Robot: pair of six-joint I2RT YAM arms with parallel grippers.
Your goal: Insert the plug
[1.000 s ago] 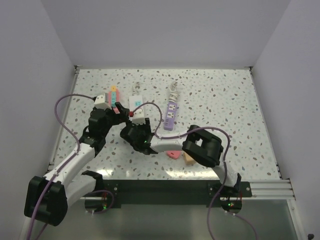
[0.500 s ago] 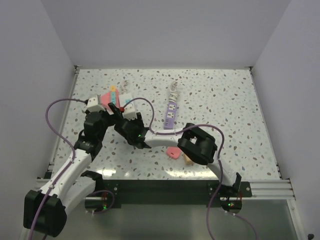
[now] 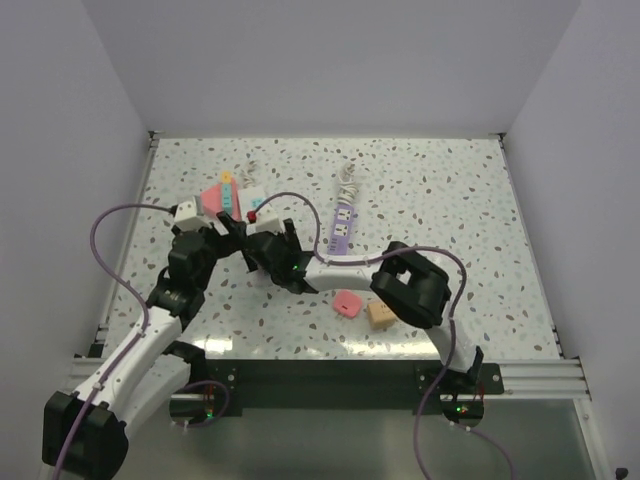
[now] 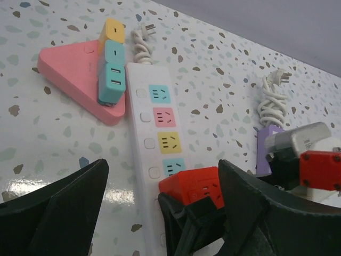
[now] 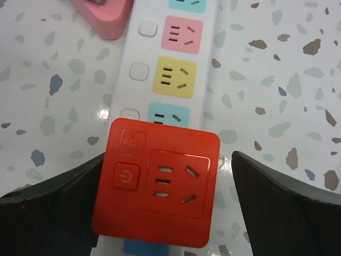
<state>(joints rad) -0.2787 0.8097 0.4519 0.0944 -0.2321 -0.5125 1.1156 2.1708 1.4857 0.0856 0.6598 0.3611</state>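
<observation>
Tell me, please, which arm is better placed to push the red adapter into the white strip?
Probably the right: the right claw straddles the red adapter on the strip, while the left claw hangs open beside it.

power strip (image 5: 175, 77) partly hidden under plug (image 5: 160, 186)

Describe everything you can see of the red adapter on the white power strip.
The red adapter is a glossy plastic square block with rounded corners. Its top face carries a power button at the left, a small embossed mark above that, and five socket slots. It sits flat on the white power strip, just below the cyan socket, with a blue socket peeking out beneath. The right end effector straddles it, one finger at its left side, with a gap on the right.
</observation>
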